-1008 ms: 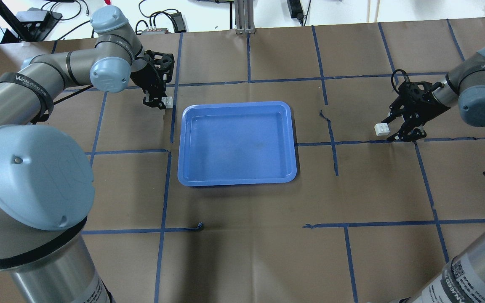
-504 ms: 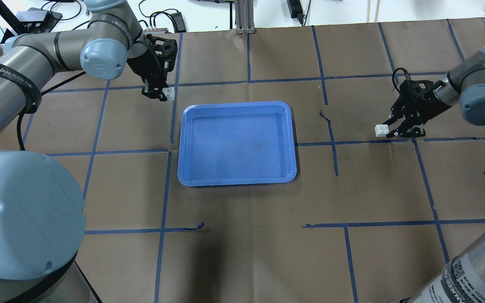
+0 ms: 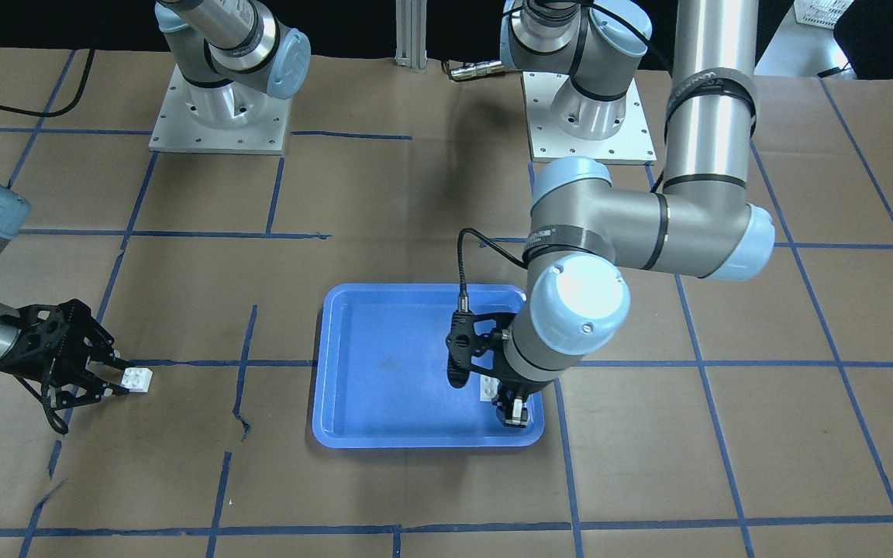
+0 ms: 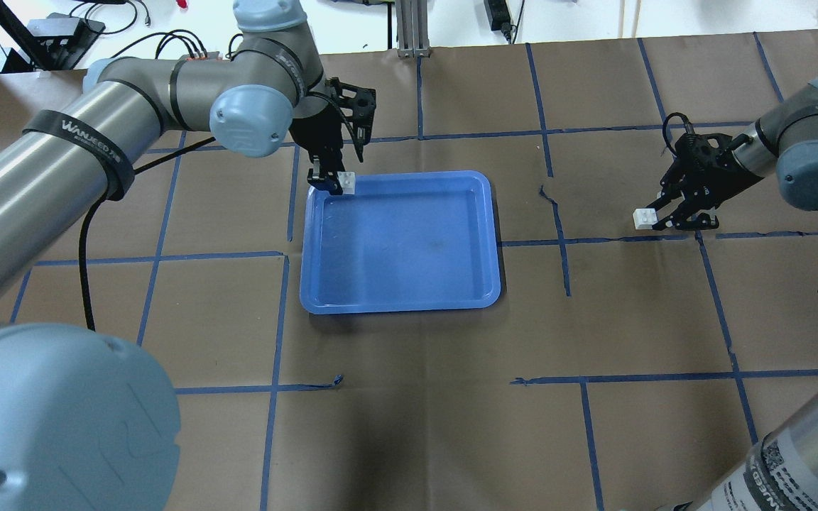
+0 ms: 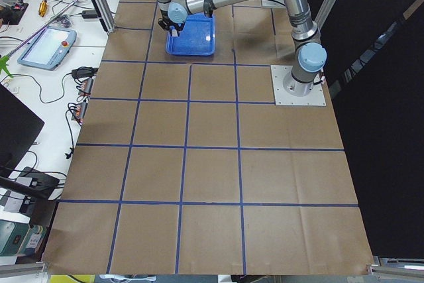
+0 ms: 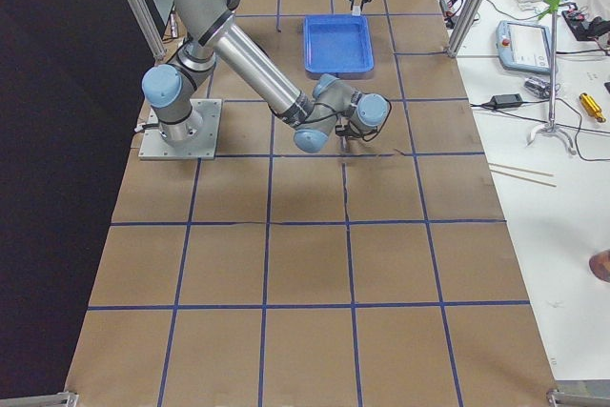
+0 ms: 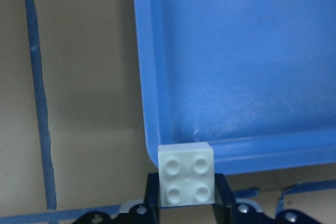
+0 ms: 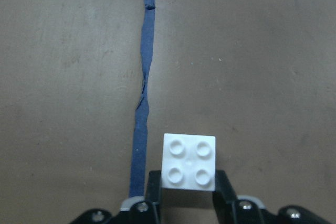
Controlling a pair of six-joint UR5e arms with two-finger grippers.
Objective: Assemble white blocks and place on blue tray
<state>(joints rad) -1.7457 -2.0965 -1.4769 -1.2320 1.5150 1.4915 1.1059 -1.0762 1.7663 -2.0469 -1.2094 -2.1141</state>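
Observation:
The blue tray point(image 4: 400, 241) lies in the middle of the table, and nothing lies in it. My left gripper point(image 4: 338, 183) is shut on a white four-stud block point(image 4: 346, 182) and holds it above the tray's far left corner. In the left wrist view the block point(image 7: 187, 179) sits between the fingers, just over the tray rim point(image 7: 157, 77). My right gripper point(image 4: 654, 220) is shut on a second white block point(image 4: 642, 218) low over the table, well to the right of the tray. The right wrist view shows this block point(image 8: 189, 161) studs up.
Brown paper with a blue tape grid point(image 4: 558, 234) covers the table. An aluminium post point(image 4: 412, 28) and cables stand beyond the far edge. In the front view the left arm's wrist point(image 3: 578, 294) hangs over the tray's right side point(image 3: 400, 372).
My left arm has swung right with its block, from left of the tray to over the tray's far left corner. My right gripper has closed on its block and has barely moved.

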